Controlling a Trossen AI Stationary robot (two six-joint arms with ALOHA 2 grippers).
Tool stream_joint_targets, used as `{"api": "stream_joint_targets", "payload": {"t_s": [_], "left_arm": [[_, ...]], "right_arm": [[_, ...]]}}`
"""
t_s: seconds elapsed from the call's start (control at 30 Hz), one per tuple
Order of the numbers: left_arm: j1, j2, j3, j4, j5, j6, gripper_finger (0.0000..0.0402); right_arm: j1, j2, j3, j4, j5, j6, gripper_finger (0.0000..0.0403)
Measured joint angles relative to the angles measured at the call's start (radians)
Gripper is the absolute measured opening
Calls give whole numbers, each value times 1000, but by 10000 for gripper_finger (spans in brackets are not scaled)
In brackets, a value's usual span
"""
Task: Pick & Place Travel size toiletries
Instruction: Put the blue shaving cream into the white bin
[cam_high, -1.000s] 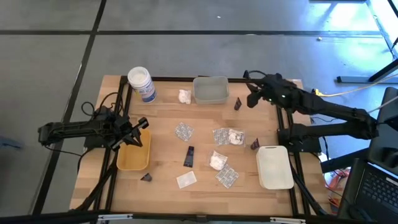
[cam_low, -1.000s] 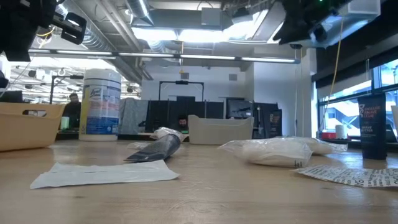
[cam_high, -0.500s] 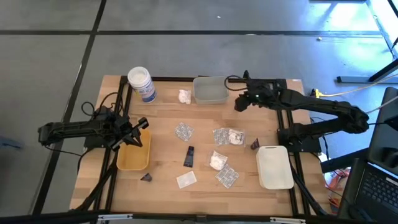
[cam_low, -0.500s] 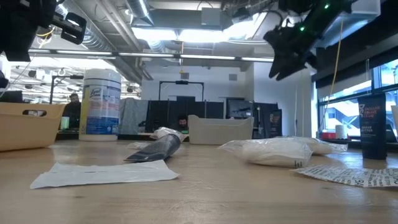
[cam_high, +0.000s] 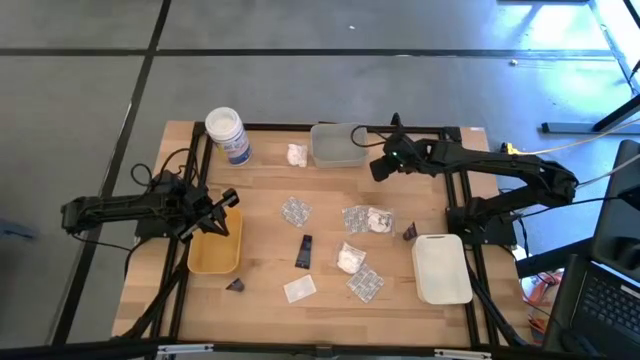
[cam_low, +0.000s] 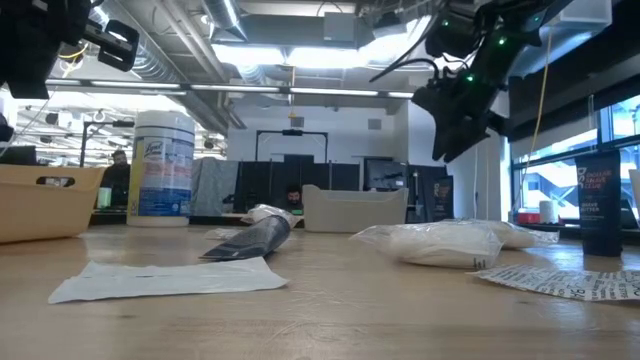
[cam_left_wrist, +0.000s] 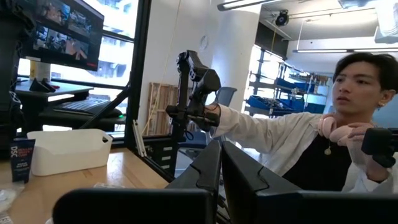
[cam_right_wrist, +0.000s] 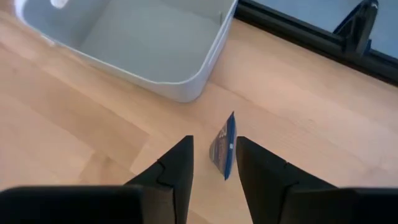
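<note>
My right gripper (cam_high: 379, 168) (cam_right_wrist: 213, 140) hangs open at the far right of the table, tipped downward beside the clear tray (cam_high: 338, 146). A small dark-blue wedge (cam_right_wrist: 224, 150) stands upright on the wood just beyond its fingertips, in line with the gap and untouched. The other toiletries lie spread over the middle: white lumpy packets (cam_high: 296, 154) (cam_high: 350, 258), blister packs (cam_high: 295, 210) (cam_high: 365, 284), a dark tube (cam_high: 304, 251), a flat white sachet (cam_high: 299, 289) and dark wedges (cam_high: 234, 284) (cam_high: 409, 232). My left gripper (cam_high: 226, 200) waits shut above the yellow tray (cam_high: 214, 250).
A big white jar with a blue label (cam_high: 228, 135) stands at the far left. A white tray (cam_high: 441, 268) sits at the near right. The black frame rail (cam_right_wrist: 298, 31) runs along the table's far edge. A person (cam_left_wrist: 323, 143) sits beyond the table in the left wrist view.
My right gripper has come down from high above the far right corner, moving toward the table's left and tipping its fingers downward, until it hangs low over the dark wedge by the clear tray. Nothing on the table has moved.
</note>
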Motion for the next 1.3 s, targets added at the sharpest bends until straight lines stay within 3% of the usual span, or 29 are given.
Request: {"api": "stream_joint_targets", "payload": {"t_s": [0.9, 1.3], "left_arm": [[0, 0, 0, 0, 0, 0, 13], [0, 0, 0, 0, 0, 0, 12]], "right_arm": [[0, 95, 0, -16, 40, -12, 132], [1, 115, 0, -16, 23, -33, 87]]}}
